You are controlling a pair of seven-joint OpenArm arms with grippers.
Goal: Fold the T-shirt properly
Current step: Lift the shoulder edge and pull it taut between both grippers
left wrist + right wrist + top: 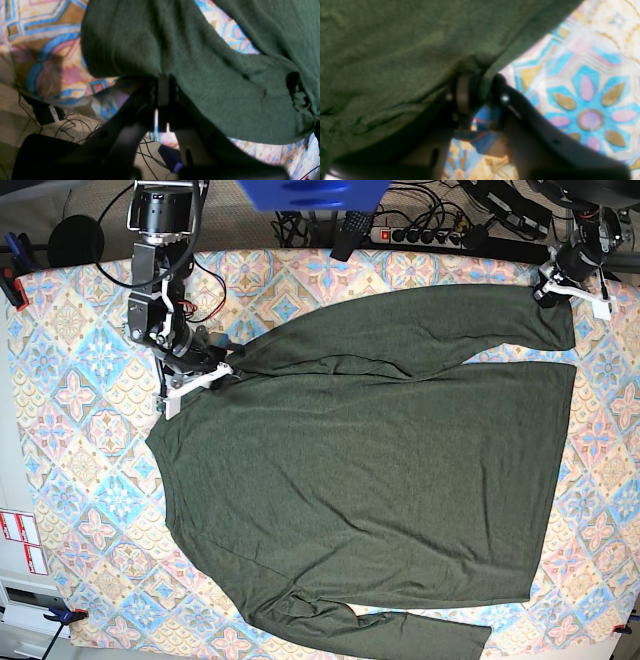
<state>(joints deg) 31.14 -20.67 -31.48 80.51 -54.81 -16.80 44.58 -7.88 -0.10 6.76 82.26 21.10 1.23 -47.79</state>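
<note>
Across the patterned tablecloth [60,440] lies the shirt [370,480], soft, limp, light; edges suit gripping. Left gripper [163,86] pinches the far-right sleeve end, right gripper [480,91] clamps a far-left fold.

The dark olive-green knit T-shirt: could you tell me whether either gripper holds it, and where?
Both do: the left gripper pinches the dark olive-green knit T-shirt at a sleeve end, the right gripper at its shoulder edge.

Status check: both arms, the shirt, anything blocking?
Left gripper shut on the T-shirt at its far corner. Right gripper pinching the shirt's edge. Shirt spread flat on patterned cloth; nothing in the way.
</note>
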